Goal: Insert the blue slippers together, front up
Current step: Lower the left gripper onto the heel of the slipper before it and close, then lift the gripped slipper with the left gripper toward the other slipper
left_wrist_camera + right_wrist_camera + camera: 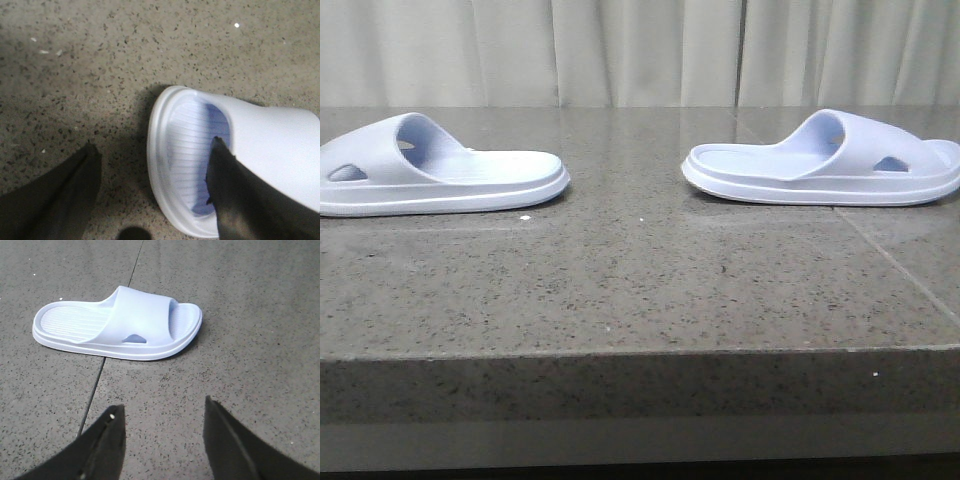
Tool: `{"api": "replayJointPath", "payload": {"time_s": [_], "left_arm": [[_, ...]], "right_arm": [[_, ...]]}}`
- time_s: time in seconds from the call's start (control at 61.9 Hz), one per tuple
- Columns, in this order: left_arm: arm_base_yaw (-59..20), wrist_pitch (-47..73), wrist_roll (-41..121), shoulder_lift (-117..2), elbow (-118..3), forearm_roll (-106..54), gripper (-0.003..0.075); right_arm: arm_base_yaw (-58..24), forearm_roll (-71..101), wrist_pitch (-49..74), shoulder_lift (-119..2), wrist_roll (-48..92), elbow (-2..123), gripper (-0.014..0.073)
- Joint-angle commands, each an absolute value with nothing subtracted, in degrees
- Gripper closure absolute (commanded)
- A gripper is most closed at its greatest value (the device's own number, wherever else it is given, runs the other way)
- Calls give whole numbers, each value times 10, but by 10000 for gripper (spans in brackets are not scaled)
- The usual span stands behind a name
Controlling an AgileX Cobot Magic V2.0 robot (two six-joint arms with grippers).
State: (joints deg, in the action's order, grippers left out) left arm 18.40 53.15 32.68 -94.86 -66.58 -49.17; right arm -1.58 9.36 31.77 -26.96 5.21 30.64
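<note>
Two slippers lie soles down and well apart on the grey speckled tabletop [640, 290]. The left slipper [430, 165] sits at the frame's left edge, its end cut off; the right slipper [825, 160] sits at the right edge. The left tool [152, 185] is open, one finger overlapping a slipper's footbed. The right tool [162, 432] is open and empty.

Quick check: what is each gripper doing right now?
Left gripper: open, holding nothing, one finger over the left slipper.
Right gripper: open, empty, apart from the right slipper.
</note>
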Motion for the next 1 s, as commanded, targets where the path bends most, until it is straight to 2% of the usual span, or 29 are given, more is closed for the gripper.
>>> {"api": "replayJointPath", "payload": {"time_s": [0.0,0.162,0.323,0.404,0.986], "left_arm": [[184,526,329,-945,-692,-529,281],[184,527,329,-963,-704,-529,294],[184,528,329,-975,-705,-534,409],[184,532,335,-976,-705,-536,439],[171,591,371,-999,-705,-567,436]], "right_arm": [[-12,94,280,-276,56,323,198],[-12,94,280,-276,56,323,198],[-12,94,280,-276,56,323,198],[-12,94,280,-276,56,323,198],[-12,94,280,-276,56,323,198]]}}
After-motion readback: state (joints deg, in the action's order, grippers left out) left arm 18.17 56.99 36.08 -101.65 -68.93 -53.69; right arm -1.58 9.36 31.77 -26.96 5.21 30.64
